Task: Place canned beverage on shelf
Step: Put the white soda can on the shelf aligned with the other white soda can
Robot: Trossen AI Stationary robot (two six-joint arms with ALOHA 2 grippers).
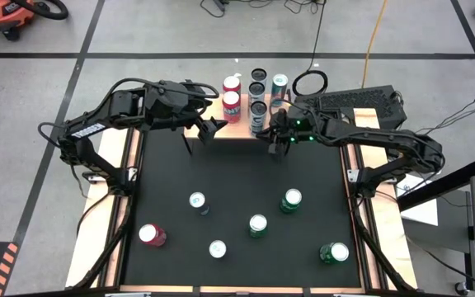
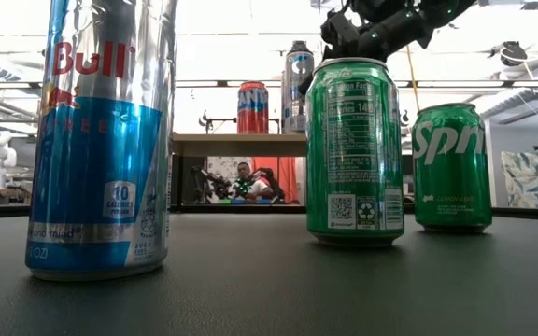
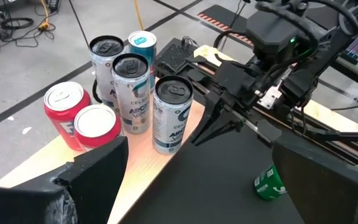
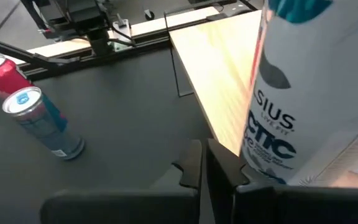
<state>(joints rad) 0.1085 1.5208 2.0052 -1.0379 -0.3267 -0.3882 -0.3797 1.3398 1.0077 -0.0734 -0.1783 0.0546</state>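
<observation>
**Both grippers at the shelf, loose cans all toward the near edge**

Your right gripper [image 1: 275, 147] sits just off the shelf [image 1: 242, 129] edge, fingers closed together on nothing; the right wrist view shows them pinched shut beside the silver can [image 4: 303, 99], not around it. Your left gripper [image 1: 207, 129] hovers at the shelf's other front corner, jaws spread wide and empty.

The shelf is at the far edge of the table [image 1: 229, 190] with six cans already upright on it. The cans left to place all stand upright well apart from both grippers, toward the near edge.

Key relation: the green can [image 1: 292, 200] lies nearest the right gripper, straight in front of it. The blue can [image 1: 198, 201] lies likewise in front of the left gripper. Long axes are vertical, so a side grasp probably suits. The right has to open first; the left is ready.
</observation>
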